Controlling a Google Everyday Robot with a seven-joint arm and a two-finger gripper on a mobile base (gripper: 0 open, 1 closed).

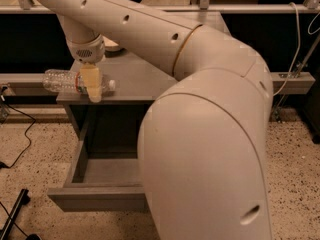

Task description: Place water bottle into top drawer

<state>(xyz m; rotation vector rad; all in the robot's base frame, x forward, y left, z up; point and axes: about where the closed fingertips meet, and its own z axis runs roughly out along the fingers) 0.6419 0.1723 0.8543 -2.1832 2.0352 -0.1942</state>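
Our end effector (93,87) covers the crinkled plastic bottle (60,80) at the counter's (134,78) left edge. We cannot tell its grip. The drawer (95,200) stands open below.

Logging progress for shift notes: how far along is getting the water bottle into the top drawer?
Done: the top drawer is pulled open. In hand: the end effector is down at the water bottle, which lies on its side at the left edge of the cabinet top. Left: lifting the bottle, carrying it over the drawer and releasing it inside.
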